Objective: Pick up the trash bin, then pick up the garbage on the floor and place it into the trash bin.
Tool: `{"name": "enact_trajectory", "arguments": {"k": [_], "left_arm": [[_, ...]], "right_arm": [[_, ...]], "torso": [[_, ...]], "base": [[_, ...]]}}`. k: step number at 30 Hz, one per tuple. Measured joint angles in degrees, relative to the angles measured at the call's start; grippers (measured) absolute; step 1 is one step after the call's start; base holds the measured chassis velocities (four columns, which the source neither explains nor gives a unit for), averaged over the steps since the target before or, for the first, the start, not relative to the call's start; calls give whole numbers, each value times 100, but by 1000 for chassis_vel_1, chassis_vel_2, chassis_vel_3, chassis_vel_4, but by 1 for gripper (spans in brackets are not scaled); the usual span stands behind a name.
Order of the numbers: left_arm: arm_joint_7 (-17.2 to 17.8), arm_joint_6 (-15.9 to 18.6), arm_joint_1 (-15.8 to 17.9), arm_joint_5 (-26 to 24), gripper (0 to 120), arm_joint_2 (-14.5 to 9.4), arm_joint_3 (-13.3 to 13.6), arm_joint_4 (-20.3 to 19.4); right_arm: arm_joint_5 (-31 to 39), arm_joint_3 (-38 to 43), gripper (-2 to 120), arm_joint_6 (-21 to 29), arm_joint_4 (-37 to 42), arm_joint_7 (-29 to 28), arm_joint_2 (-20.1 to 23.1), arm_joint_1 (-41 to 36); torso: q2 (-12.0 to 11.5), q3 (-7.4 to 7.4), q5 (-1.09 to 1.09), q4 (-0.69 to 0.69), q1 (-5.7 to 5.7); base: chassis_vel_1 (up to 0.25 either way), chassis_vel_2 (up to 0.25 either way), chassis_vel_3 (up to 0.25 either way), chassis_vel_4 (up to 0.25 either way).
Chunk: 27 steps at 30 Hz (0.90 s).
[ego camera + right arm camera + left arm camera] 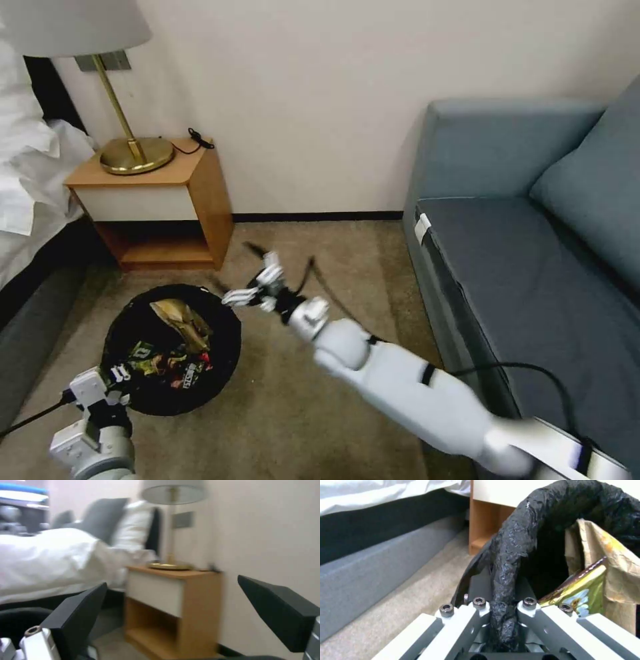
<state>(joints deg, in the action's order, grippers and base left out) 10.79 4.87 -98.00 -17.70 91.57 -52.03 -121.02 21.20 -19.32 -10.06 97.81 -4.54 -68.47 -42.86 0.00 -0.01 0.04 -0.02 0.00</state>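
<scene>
In the head view the trash bin [172, 350] sits on the carpet just in front of the wooden nightstand [160, 200], its black liner holding the brown paper bag [179, 319] and a heap of small coloured packets [170, 367] nearer the robot. The left gripper [113, 381] meets the bin's rim on the side away from the nightstand. The right gripper [257, 288] hangs above the carpet beside the bin, on its sofa [533, 253] side, fingers spread with nothing between them. In the left wrist view the left gripper [501, 620] has its fingers pressed together on the bin's bag-covered rim [510, 562], black plastic bunched between them; inside the bin the paper bag [620, 562] leans with a green-and-yellow packet [583, 590] against it, possibly a snack wrapper, though its print is hard to read. In the right wrist view the right gripper [173, 620] shows its two dark fingers [80, 615] well apart and empty, with the nightstand [173, 605] ahead of them and the lamp [171, 495] standing on it.
</scene>
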Motion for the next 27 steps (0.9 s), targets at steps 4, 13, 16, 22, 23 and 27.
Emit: {"name": "enact_trajectory", "arguments": {"k": [4,13,16,22,23,27], "left_arm": [[135,87,-2,-236,5,-46,-17,-65],[853,394,79,-1465,5,-120,1,-175],[1288,600,140,-2248,5,-156,-21,-225],[2841,822,394,-3643,5,-165,-79,-37],[2936,820,399,-3657,5,-166,-70,42],[3047,819,398,-3655,5,-174,-37,188]], "right_arm": [[-529,1173,100,804,936,-483,182,-1138],[-1592,3091,100,465,2067,-484,-93,-3177],[-1810,3490,100,305,2381,-390,-278,-3708],[-1961,4019,100,-169,2755,-319,-935,-4951],[-2018,4023,100,-257,2753,-317,-1043,-5103],[-2189,4028,100,-455,2674,-313,-1279,-5271]], "torso": [[0,0,-1,1,0],[0,0,-2,1,0],[0,0,-3,0,0],[0,0,-6,1,0],[0,0,-5,2,0],[1,0,-4,2,0]], "base": [[0,0,0,0],[0,0,0,0],[0,0,0,0],[0,0,0,0],[0,0,0,0],[0,0,0,0]]}}
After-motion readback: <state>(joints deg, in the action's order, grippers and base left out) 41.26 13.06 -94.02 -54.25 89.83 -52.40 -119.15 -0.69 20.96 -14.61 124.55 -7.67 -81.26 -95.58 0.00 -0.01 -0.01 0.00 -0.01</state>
